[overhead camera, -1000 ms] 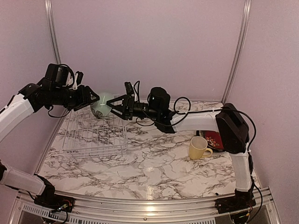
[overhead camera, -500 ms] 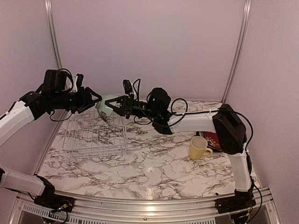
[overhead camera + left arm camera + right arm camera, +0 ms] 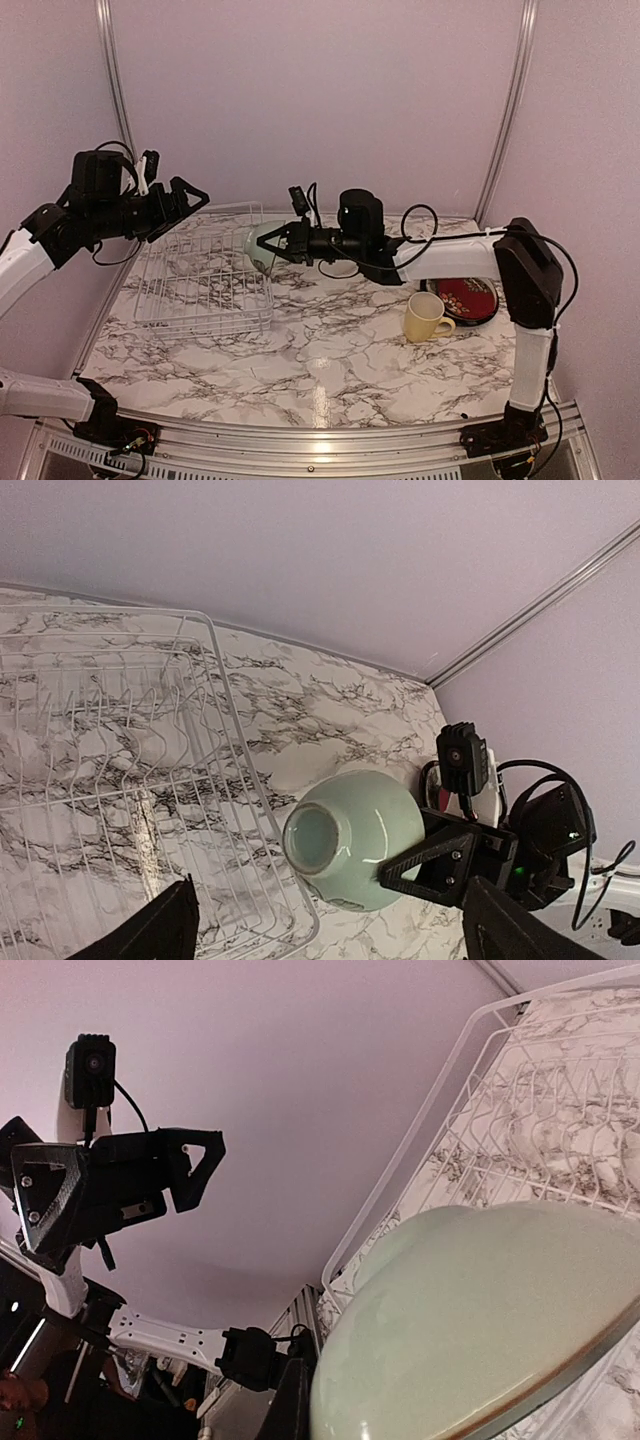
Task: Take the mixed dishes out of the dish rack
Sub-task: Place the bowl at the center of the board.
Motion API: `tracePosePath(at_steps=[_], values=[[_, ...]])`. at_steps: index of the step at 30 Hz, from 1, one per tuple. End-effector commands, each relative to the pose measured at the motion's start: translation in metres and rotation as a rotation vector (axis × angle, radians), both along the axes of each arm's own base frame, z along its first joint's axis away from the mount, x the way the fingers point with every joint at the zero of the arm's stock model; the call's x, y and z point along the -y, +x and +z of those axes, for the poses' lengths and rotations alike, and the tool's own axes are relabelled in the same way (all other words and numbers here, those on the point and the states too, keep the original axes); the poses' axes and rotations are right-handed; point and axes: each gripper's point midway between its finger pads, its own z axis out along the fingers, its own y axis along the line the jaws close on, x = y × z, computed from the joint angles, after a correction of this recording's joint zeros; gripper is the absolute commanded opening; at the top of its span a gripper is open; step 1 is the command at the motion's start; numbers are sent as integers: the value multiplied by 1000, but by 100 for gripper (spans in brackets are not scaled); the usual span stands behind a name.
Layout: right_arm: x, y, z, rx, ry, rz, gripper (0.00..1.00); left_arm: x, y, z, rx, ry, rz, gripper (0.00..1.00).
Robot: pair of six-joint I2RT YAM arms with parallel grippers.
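The small pale-green bowl hangs tilted in the air just off the right end of the white wire dish rack. My right gripper is shut on its rim. In the left wrist view the bowl shows its foot ring, with the right gripper's fingers on its far side. My left gripper stands open above the rack's back left part, apart from the bowl. In the right wrist view the bowl fills the lower right. The pale yellow mug and a dark-rimmed red patterned plate sit on the table at right.
The marble table is bounded by purple walls at the back and both sides. The rack's right wall lies right under the bowl. The right forearm and its cables stretch above the mug and plate.
The right gripper closed on the bowl, and the left gripper let go, opened wide and drew back to the left. The right arm has carried the bowl rightward, off the rack's edge.
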Motion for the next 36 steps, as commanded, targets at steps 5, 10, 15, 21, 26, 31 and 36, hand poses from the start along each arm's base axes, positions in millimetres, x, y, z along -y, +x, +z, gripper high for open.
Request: tracePosePath(at_steps=[5, 10, 15, 21, 26, 31, 36], values=[[75, 23, 17, 394, -389, -236, 0, -24, -11, -7, 13, 79, 73, 98], [123, 40, -25, 496, -755, -343, 0, -24, -10, -13, 7, 84, 78, 99], [171, 57, -60, 567, -1107, -399, 0, -21, -7, -21, -10, 80, 70, 99], [197, 64, -89, 628, -1376, -302, 0, -19, -5, -24, -17, 71, 68, 99], [209, 62, -116, 655, -1508, -192, 0, -14, -2, -22, -20, 61, 53, 99], [226, 63, -142, 623, -1603, -132, 0, -13, -1, -19, -16, 46, 55, 99], [235, 65, -159, 582, -1605, -85, 0, -11, -4, -21, -17, 34, 42, 99]])
